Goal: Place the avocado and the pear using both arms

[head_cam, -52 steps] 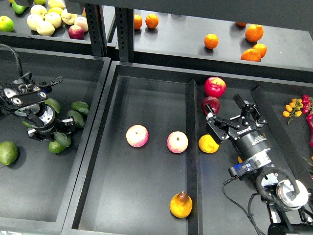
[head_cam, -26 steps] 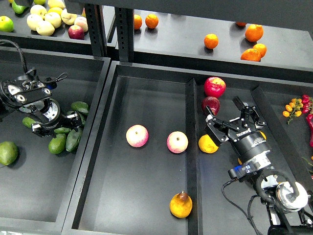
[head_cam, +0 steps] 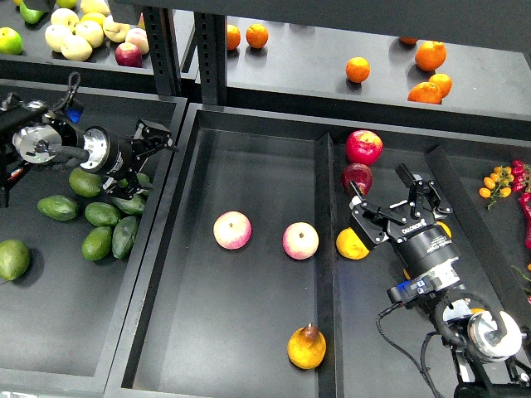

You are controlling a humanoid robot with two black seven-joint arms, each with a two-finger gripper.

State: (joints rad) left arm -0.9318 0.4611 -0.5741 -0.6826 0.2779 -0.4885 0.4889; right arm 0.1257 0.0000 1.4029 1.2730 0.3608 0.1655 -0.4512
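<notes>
Several green avocados lie in the left bin; a dark narrow avocado (head_cam: 125, 236) is at the right of the pile. My left gripper (head_cam: 151, 159) hovers at the pile's upper right, near the bin's right wall, fingers spread with nothing clearly between them. The golden pear (head_cam: 307, 347) with a brown russet top lies at the front of the middle bin. My right gripper (head_cam: 388, 199) is open in the right bin, well away from the pear, next to a yellow-orange fruit (head_cam: 353, 244).
Two pink-and-yellow apples (head_cam: 233, 230) (head_cam: 300, 240) lie mid-bin. Red apples (head_cam: 364, 147) sit behind my right gripper. A divider wall (head_cam: 326, 249) separates middle and right bins. A pale round green fruit (head_cam: 12, 259) lies far left. Oranges and pale fruit fill the back shelf.
My left gripper lifted off the avocado pile and moved up and right toward the bin wall; the avocados shifted a little. My right arm barely moved.
</notes>
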